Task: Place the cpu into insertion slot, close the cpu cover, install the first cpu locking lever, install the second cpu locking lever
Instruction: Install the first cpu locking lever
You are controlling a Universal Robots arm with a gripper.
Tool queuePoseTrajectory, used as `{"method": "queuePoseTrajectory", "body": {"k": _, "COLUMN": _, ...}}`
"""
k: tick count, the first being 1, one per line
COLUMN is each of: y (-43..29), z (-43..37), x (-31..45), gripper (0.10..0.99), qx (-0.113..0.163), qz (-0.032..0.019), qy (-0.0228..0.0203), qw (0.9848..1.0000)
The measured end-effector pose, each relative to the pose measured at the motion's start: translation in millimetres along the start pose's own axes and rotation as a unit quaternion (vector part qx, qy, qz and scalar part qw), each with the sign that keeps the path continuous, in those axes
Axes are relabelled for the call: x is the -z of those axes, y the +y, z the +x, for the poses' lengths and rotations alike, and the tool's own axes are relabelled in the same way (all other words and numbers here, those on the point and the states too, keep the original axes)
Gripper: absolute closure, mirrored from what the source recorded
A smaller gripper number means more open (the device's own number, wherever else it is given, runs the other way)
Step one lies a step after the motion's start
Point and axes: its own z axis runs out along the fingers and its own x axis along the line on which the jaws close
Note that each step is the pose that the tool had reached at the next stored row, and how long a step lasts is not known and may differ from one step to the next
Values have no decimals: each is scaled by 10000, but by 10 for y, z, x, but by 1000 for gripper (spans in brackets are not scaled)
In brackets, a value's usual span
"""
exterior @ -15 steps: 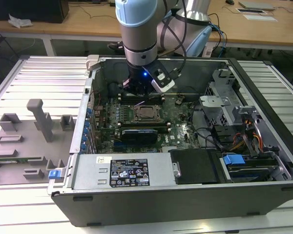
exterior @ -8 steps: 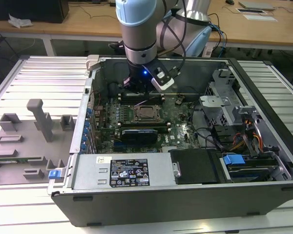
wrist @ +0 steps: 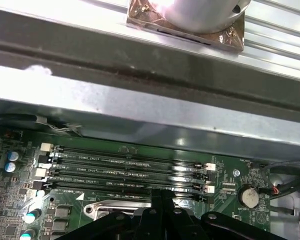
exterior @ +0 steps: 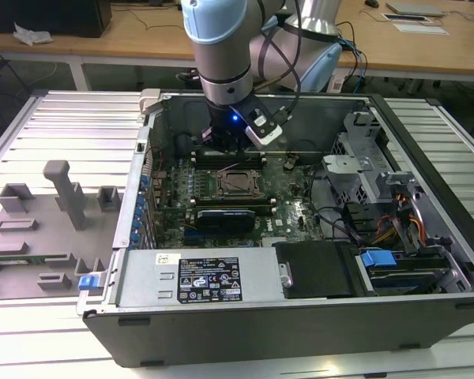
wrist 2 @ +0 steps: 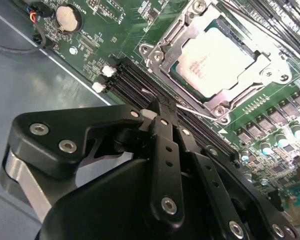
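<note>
1. Exterior view: your gripper [exterior: 227, 146] hangs inside the open case [exterior: 300, 316], over the far side of the board [exterior: 288, 193] and just behind the socket. The cpu [exterior: 238, 184] lies flat in that socket, near the board's middle.

2. Second wrist view: you see the cpu [wrist 2: 215, 52] seated face up. The cover [wrist 2: 186, 24] is folded down flat around it, its window framing the metal top.
   - Being square, the cpu has no long axis; its edges run parallel with the memory slots [wrist 2: 135, 82].
   - The gripper [wrist 2: 157, 107] has its fingers clenched together with nothing between them.
   - Its tip sits at the free end of a thin lever [wrist 2: 197, 110]; whether it touches the lever, I cannot tell.
   - The lever's long axis runs along the socket edge nearest the slots.
   - I judge placing and covering done, and a locking lever, probably the first, to be the step in hand.
   - That step calls for you to press the rod down and sideways enough to catch under its hook, keeping clear of the slots.

3. First wrist view: the gripper [wrist: 162, 200] points down between the memory slots [wrist: 125, 167] and a silver edge of the socket [wrist: 115, 207]. The wall [wrist: 140, 105] of the case stands beyond.
</note>
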Motion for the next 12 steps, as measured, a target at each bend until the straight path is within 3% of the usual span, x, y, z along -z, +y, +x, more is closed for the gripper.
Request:
{"method": "queuePoseTrajectory", "body": {"k": 2, "y": 0, "z": 3, "x": -10, "gripper": 980, "qx": -41, "qz": 18, "qy": -9, "qw": 10000}}
{"method": "queuePoseTrajectory", "body": {"k": 3, "y": -8, "z": 11, "x": -47, "gripper": 980, "qx": -254, "qz": 71, "qy": -51, "qw": 9996}}
{"method": "queuePoseTrajectory", "body": {"k": 6, "y": -1, "z": 20, "x": -95, "gripper": 980, "qx": -559, "qz": 141, "qy": -110, "qw": 9983}}
{"method": "queuePoseTrajectory", "body": {"k": 12, "y": 26, "z": 23, "x": -122, "gripper": 980, "qx": -736, "qz": 182, "qy": -145, "qw": 9970}}
